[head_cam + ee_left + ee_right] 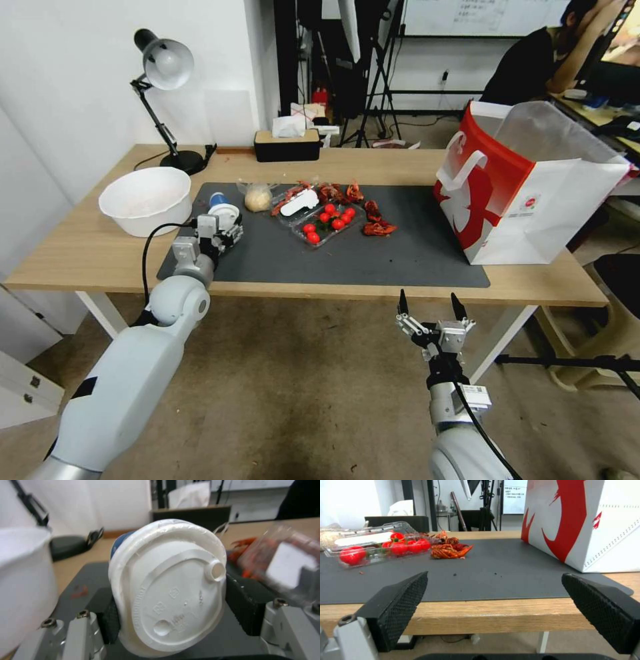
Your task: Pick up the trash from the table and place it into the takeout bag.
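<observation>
The left claw (pixel 223 230) is reaching over the near left part of the mat (pixel 400 260) and is clamping on the blue cup (pixel 221 210), pads pressing either side of its white lid (pixel 170 590). In the left wrist view the lid is facing the camera and bulging out of round between the pads (pixel 245 602), so the squeeze looks firm; gripping at the stiff rim probably gives a surer hold than the softer wall would. I cannot tell whether the cup is resting on the mat or just clear of it.

The right claw (pixel 432 308) is waiting just off the near edge of the surface (pixel 80 257), its fingers (pixel 400 597) spread wide apart and holding nothing. It is parked low and out of the way, which is leaving the route rightward to the bag (pixel 527 193) free.

The bag is standing upright at the right end, half on the mat, its mouth gaping upward, so things can be dropped in from above. The other trash is lying in a cluster at mid-mat: a bagged bun (pixel 258 197) just right of the cup, a clear tray of tomatoes (pixel 327 223), and red crayfish shells (pixel 377 223) scattered beyond and beside it. A white bowl (pixel 147 199) is sitting left of the cup, off the mat; a lamp (pixel 167 100) and tissue box (pixel 288 143) are standing along the far edge.

The task is looking early: the cup has a long sideways carry ahead, past the tray and shells.
</observation>
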Robot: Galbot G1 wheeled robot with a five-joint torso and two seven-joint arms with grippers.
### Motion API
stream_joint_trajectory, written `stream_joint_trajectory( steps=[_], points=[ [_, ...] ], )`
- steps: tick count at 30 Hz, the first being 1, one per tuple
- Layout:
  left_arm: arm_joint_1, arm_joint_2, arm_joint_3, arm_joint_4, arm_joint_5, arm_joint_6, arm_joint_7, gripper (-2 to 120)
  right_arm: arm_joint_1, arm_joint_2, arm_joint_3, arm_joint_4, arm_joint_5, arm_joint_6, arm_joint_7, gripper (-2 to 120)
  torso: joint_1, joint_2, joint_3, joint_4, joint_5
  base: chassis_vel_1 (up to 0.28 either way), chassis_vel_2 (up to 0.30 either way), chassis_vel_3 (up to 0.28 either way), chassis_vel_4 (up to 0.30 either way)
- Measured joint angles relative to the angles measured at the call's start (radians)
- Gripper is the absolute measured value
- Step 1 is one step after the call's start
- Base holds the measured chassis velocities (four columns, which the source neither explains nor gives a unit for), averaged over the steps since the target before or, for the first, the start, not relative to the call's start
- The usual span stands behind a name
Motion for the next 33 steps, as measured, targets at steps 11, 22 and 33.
stream_joint_trajectory(
  steps=[11, 22, 33],
  points=[
    [-0.159, 0.044, 0.154, 0.015, -0.112, -0.09, 0.107, 65, -0.007, -0.001, 0.009, 0.006, -0.002, 0.001, 0.001, 100, 0.0, 0.0, 0.0, -0.0001, -0.0001, 0.0, 0.0, 0.0, 0.0],
    [-0.437, 0.048, 0.407, 0.074, -0.227, -0.126, 0.148, 65, -0.02, 0.006, 0.026, 0.013, -0.002, 0.001, 0.002, 100, 0.0, 0.0, 0.0, 0.0, 0.0001, 0.0, 0.0, 0.0, 0.0],
    [-0.612, -0.031, 0.551, 0.126, -0.281, -0.115, 0.147, 65, -0.021, 0.01, 0.032, 0.013, -0.002, 0.002, 0.002, 100, 0.0, 0.0, 0.0, -0.0001, 0.0003, 0.0, 0.0, 0.0, 0.0]
  ],
)
